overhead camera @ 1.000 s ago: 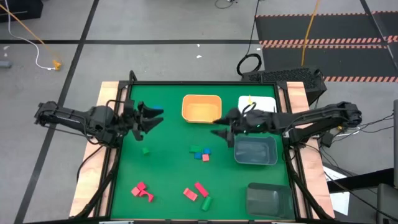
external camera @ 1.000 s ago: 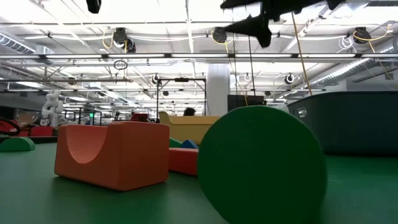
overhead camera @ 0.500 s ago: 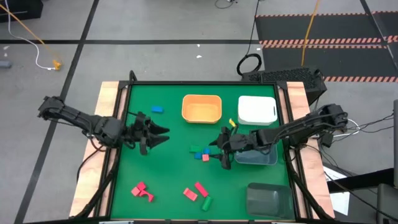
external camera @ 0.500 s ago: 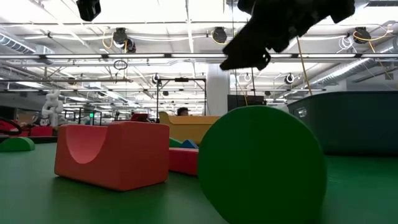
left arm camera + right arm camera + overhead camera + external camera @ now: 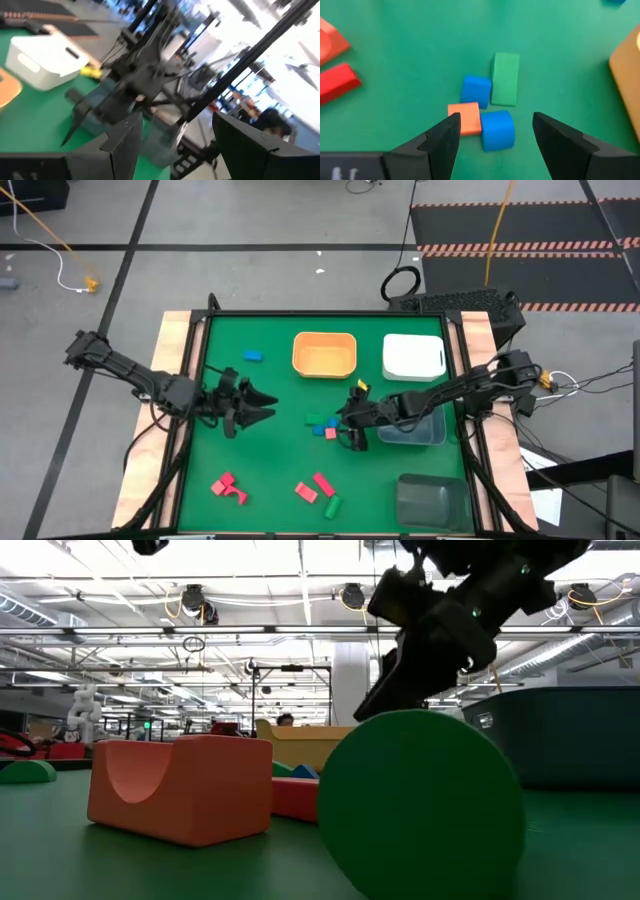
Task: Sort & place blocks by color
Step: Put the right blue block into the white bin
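**Q:** Where did you log the right gripper point(image 5: 352, 432)?

**A:** Centre of the high frame, fingers apart and empty, over a touching cluster: two blue blocks point(image 5: 476, 90), an orange-red block point(image 5: 465, 118) and a green bar point(image 5: 505, 79).

**Q:** And the left gripper point(image 5: 262, 402)?

**A:** Left of centre, fingers apart, nothing held. I noted red blocks point(image 5: 229, 487) at the lower left and one blue piece point(image 5: 253, 356) beside the orange bin point(image 5: 324, 355).
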